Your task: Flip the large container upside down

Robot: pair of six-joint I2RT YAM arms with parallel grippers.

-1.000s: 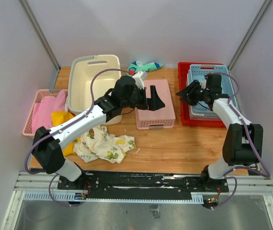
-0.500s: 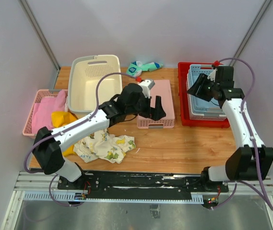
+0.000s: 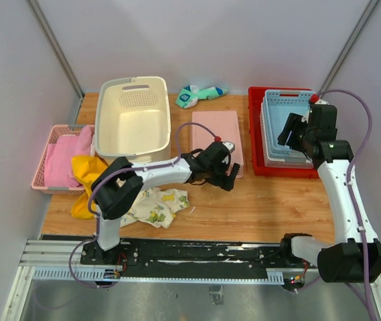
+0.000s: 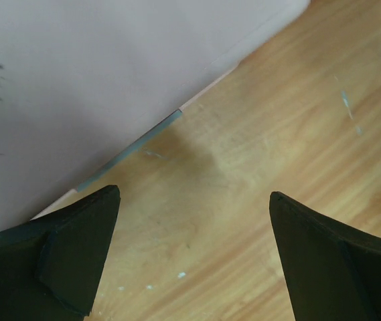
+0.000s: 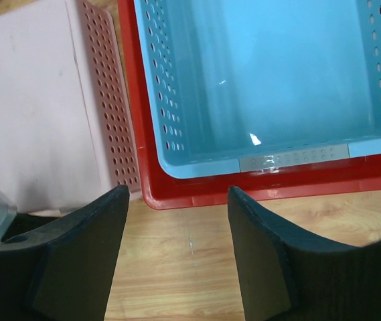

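Cream large container [image 3: 135, 127] upright, seen only overhead, left hand [image 4: 191, 207] spread empty, right hand [image 5: 177, 207] parted near red tray [image 5: 203, 192]

There was one large container [image 3: 136, 120]; left of it one pink basket [image 3: 39, 168], right of it a second pink basket [image 3: 215, 128], one red tray [image 3: 254, 130], one blue basket [image 3: 277, 115]; four cloths [image 3: 151, 204] lay around it.

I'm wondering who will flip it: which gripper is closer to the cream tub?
Left. The left gripper hovers by the pink basket's near edge, a little to the right of the tub; the right gripper hangs over the blue basket, far right.
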